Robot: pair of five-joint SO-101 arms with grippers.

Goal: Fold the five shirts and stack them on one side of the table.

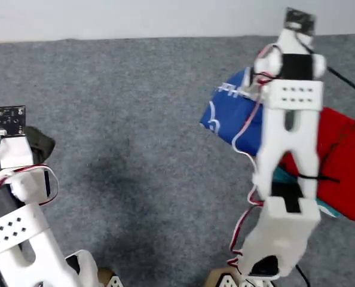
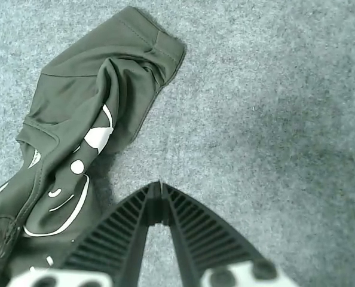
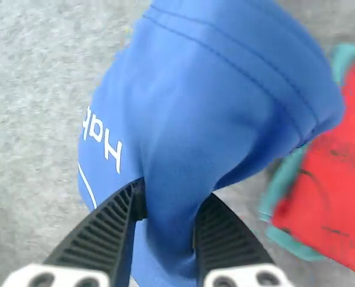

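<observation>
- Two arms stand over the grey table (image 1: 135, 119), and I see four shirts on it.
- On my left wrist view, the left gripper (image 2: 161, 192) hangs above bare table with its fingers (image 2: 121, 230) pressed tip to tip and nothing between them.
- Just beside those tips lies the dark green shirt (image 2: 88, 119), crumpled, white print facing up, one hemmed end stretched away from the gripper.
- From the high view, that dark green shirt (image 1: 41, 142) peeks out from under the left arm (image 1: 16, 203) at the table's left edge.
- On my right wrist view, the right gripper (image 3: 168, 203) has its fingers (image 3: 106, 230) clamped on a thick fold of the blue shirt (image 3: 213, 101), held apart only by the cloth.
- The blue shirt (image 1: 231, 113) is bunched up at the right side of the table, partly under the right arm (image 1: 288, 149); it is lifted at least partly off the surface.
- Next to it, the red shirt (image 1: 345, 155) lies flat on the teal shirt (image 1: 282, 177), which shows only as a rim along its edge.
- Closer in, the blue cloth overlaps the teal shirt (image 3: 285, 179), and the red shirt (image 3: 327, 203) is just beyond.
</observation>
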